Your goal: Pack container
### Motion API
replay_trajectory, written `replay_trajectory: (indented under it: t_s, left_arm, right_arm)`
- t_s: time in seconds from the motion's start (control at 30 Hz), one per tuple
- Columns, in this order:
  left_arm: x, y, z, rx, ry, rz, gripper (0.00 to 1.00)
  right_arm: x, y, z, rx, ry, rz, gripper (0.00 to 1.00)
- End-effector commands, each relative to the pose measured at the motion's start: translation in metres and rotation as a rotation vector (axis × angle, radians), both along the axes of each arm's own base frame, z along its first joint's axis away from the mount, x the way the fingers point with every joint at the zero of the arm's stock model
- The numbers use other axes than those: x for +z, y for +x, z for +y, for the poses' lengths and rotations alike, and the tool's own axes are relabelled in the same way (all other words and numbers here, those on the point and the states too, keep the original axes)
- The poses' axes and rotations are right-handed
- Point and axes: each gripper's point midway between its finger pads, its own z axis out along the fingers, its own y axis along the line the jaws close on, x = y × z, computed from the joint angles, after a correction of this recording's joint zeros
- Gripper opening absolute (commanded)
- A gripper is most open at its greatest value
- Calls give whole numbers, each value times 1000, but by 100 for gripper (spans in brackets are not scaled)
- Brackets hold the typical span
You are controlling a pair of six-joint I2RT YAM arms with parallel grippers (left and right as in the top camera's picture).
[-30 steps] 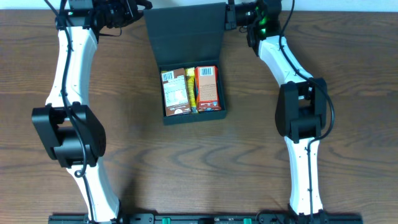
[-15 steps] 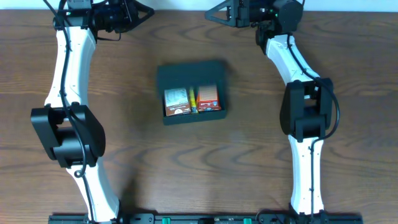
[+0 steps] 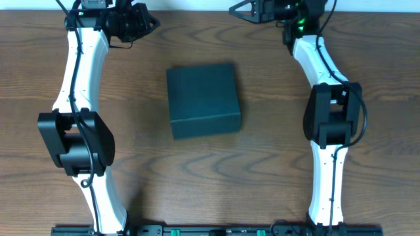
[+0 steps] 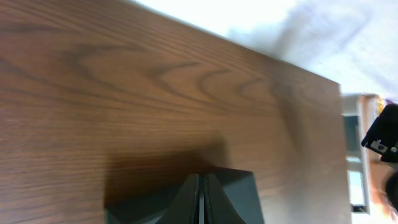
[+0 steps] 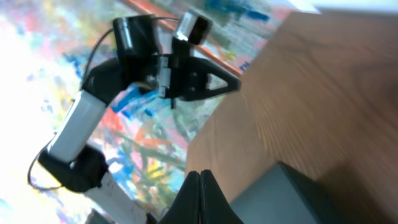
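Note:
The container (image 3: 202,99), a dark teal-black box, lies in the middle of the table with its flap lid down, so its contents are hidden. My left gripper (image 3: 149,19) is shut and empty near the table's far edge, up and left of the box. My right gripper (image 3: 233,11) is shut and empty at the far edge, above the box's right side. In the left wrist view the shut fingers (image 4: 200,190) stand before a dark part of the box (image 4: 239,196). In the right wrist view the shut fingers (image 5: 200,186) are next to a box corner (image 5: 292,196).
The wooden table (image 3: 367,164) ends at a white strip along the far side. The left arm (image 5: 149,68) shows in the right wrist view over a colourful floor beyond the table edge. Both arm bases stand at the near edge.
The box lid went from upright and open to fully closed, hiding the snack packets. My right gripper stayed shut and moved a little right along the far edge. The left arm shifted slightly right.

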Motion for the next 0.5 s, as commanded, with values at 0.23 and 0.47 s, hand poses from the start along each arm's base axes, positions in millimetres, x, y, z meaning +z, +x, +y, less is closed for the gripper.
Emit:
replay_trajectory:
  t_s: [0.23,0.47]
  left_arm:
    - [-24,-24,-2,78,208,125,6]
    - [-35,-43,-6,74,273,201,6]
  right_arm:
    - [-91,62,-25,-444,-290,-2,2]
    - [-140,68,-83,-602,-545,97,2]
